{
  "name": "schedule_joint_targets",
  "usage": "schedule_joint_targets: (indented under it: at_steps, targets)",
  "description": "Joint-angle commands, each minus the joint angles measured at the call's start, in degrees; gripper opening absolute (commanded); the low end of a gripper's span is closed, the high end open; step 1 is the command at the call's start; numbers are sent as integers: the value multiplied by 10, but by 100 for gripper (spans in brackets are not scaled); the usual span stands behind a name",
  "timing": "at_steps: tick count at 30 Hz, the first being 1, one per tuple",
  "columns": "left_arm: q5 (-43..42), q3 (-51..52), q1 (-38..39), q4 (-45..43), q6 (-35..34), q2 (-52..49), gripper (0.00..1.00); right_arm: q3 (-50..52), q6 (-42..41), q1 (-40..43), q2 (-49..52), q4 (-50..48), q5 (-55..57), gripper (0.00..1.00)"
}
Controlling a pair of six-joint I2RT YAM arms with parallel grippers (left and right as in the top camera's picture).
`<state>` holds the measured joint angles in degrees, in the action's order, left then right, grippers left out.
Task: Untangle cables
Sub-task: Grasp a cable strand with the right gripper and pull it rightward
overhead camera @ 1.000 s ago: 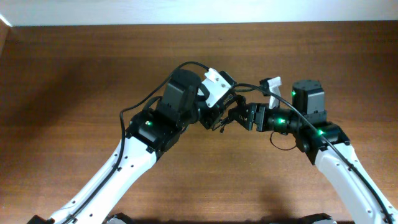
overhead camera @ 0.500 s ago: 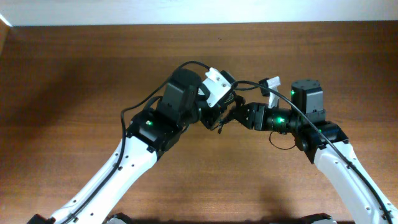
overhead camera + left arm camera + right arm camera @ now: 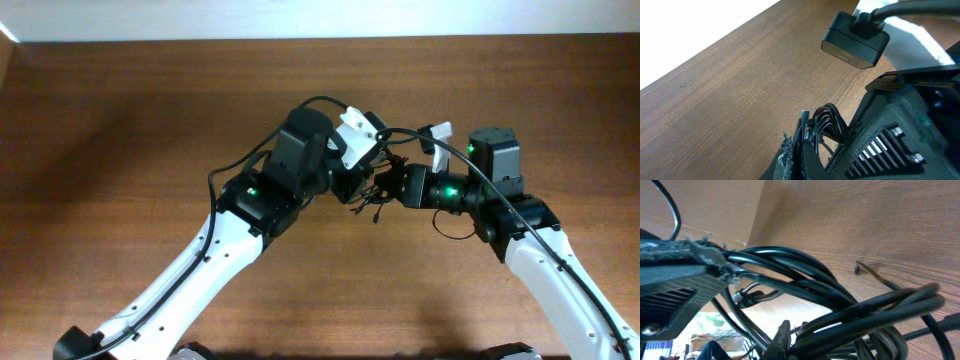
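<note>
The cables (image 3: 378, 196) are a small black bunch held above the table between my two arms. My left gripper (image 3: 362, 187) is shut on the bunch from the left, and my right gripper (image 3: 393, 188) is shut on it from the right, the two almost touching. In the left wrist view the left gripper (image 3: 802, 150) pinches looped cables (image 3: 829, 121) right against the right arm's dark body (image 3: 890, 145). In the right wrist view thick-looking black cables (image 3: 840, 300) fill the frame and run into my right gripper (image 3: 794, 325). The left fingers (image 3: 685, 262) clamp the strands at the left.
The brown wooden table (image 3: 130, 120) stretches around both arms, with a pale wall strip (image 3: 300, 18) at the back. A thicker black arm cable (image 3: 232, 165) loops beside the left arm. A black camera box (image 3: 855, 40) hangs close above the left gripper. A thin cord end (image 3: 858, 270) hangs well above the tabletop.
My right gripper has closed on the cable bunch. The left arm has shifted slightly right and toward the back, bringing the two grippers closer together.
</note>
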<state>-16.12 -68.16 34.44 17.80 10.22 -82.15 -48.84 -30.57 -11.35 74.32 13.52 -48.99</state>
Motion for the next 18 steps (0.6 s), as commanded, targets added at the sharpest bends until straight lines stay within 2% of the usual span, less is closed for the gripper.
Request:
schedule_joint_targets:
  at_steps: [1, 4, 7, 11, 14, 18]
  targets:
    - [5, -9, 4, 15, -5, 1, 0, -8, -39, -2, 3, -52, -108, 4]
    - [27, -9, 4, 36, -5, 1, 0, -7, -100, -2, 3, -156, -203, 4]
    - [64, -9, 4, 44, -5, 1, 0, -8, -135, -2, 3, -207, -247, 4]
    - [78, -9, 4, 57, -4, -2, 0, -8, -157, -1, 3, -240, -261, 4]
    - [152, -9, 4, 107, -4, -16, 0, -8, -197, 4, 3, -304, -274, 4]
    - [175, -9, 3, 145, -2, -17, 0, -8, -245, 61, 3, -327, -289, 4]
